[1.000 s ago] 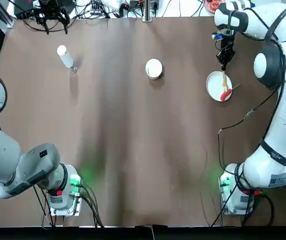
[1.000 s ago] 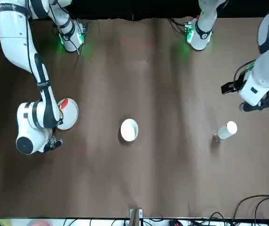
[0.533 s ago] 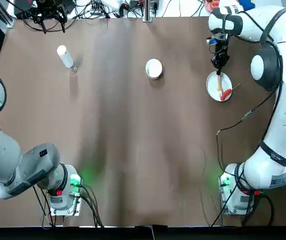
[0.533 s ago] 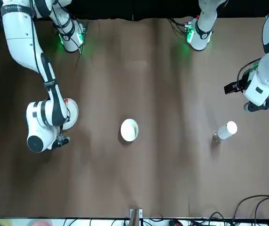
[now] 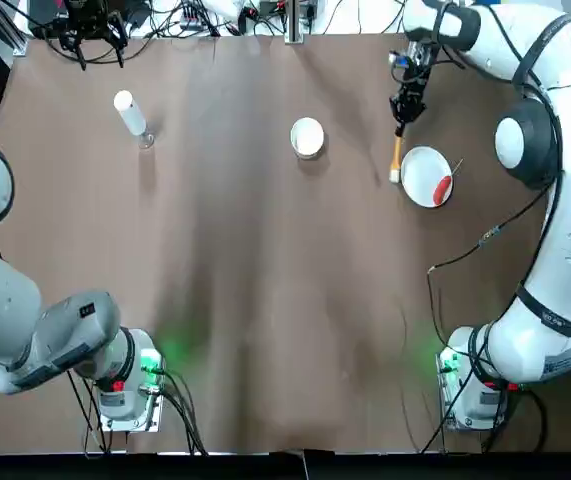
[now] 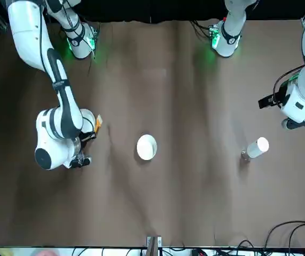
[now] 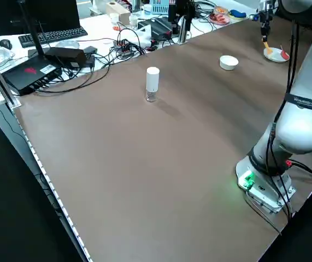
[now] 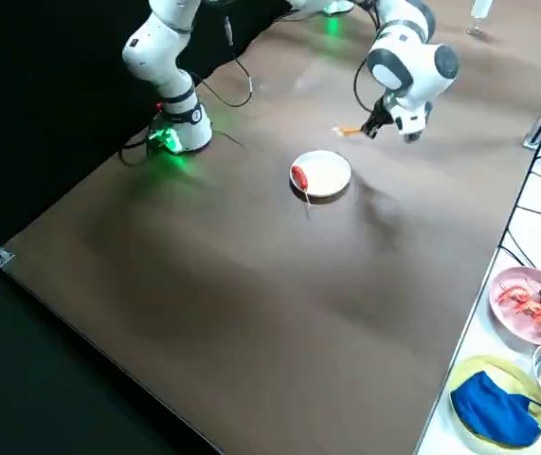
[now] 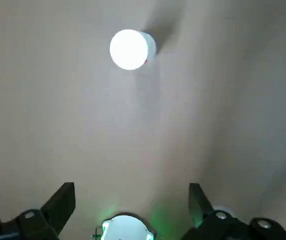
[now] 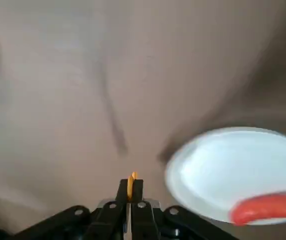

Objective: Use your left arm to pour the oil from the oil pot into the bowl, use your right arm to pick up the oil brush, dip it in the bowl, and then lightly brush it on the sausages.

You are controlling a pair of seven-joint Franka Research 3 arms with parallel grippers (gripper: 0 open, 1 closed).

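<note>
Even overhead light falls on the matte brown table [image 5: 265, 300], with faint lengthwise streaks of sheen and soft, short shadows beside the small white cylindrical oil pot [image 5: 130, 114] and the small round white bowl [image 5: 307, 137]. Green indicator lamps glow at both arm bases. Both wrist views are pale, washed out and blurred; the pot top [image 9: 130, 49] glares white.

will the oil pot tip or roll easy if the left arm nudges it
Probably tips easily: the oil pot stands upright, tall and narrow on a small clear base. Once down, its round body would likely roll. The smooth white side may be slippery. The left end effector hangs open above it.
</note>
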